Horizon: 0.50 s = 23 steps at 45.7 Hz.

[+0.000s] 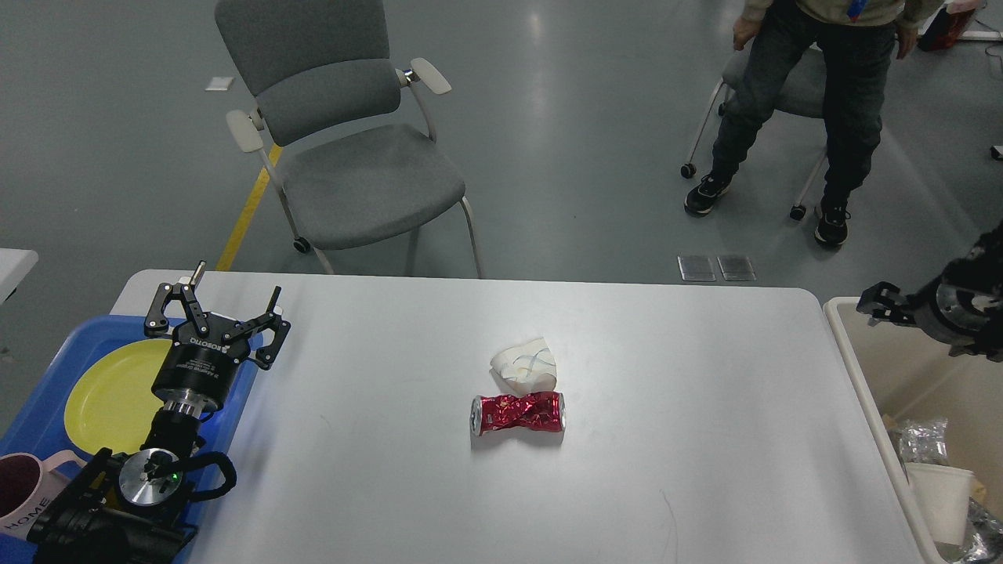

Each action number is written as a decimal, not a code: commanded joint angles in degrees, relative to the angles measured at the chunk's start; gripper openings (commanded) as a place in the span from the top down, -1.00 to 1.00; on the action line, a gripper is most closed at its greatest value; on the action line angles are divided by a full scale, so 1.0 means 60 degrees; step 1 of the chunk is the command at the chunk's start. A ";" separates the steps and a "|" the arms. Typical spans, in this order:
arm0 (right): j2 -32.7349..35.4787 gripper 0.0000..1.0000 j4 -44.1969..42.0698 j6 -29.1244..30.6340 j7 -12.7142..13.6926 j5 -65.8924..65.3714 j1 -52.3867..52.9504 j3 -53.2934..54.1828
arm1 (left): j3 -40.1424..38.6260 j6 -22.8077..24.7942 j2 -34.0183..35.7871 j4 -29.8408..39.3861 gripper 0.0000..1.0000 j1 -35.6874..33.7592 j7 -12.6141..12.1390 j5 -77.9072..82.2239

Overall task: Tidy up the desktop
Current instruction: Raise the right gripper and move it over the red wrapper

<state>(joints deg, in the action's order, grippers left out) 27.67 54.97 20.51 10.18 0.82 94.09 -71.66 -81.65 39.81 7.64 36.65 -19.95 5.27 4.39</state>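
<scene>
Head view shows the white desktop (376,470) filling the lower middle of the picture, with a crushed red can (518,413) lying on its side near the centre. A crumpled white paper cup (525,364) sits just behind the can, touching or almost touching it.

At the left edge a blue tray (47,392) overlaps the desktop's corner. It holds a yellow plate (110,392) and a pink mug (19,489) marked HOME. The left gripper (219,307) hangs over the tray's right rim, its two fingers spread wide and nothing between them.

At the right edge a beige bin (862,376) stands against the desktop. Crumpled foil (921,439) and a white cup (940,501) lie inside it. The right gripper (881,304) is raised above the bin's far left corner, pointing mostly down. It is seen small and dark, so whether its fingers are apart or together cannot be told, and nothing can be seen in it.

Beyond the desktop a grey chair (353,157) stands on the grey floor, and a person (807,102) in dark trousers is at a second chair farther right.
</scene>
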 commanded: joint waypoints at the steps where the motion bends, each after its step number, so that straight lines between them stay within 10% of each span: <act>1: -0.0495 -1.00 0.1954 0.0930 0.0003 0.0039 0.2215 -0.0347 | 0.0000 0.0000 0.0001 0.0000 -0.93 0.0001 0.0001 0.0000; 13: -0.1989 -1.00 0.3478 0.3860 0.0003 0.0142 0.5073 -0.0201 | 0.0000 0.0000 0.0001 0.0000 -0.93 0.0015 0.0016 0.0000; 23: -0.2444 -1.00 0.5807 0.3789 0.0018 0.0142 0.6773 0.1028 | 0.0000 0.0000 0.0001 0.0000 -0.93 0.0015 0.0016 0.0000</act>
<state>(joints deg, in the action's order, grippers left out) 13.86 83.04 43.95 10.20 1.66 130.87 -70.32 -81.65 39.81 7.65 36.65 -19.87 5.36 4.40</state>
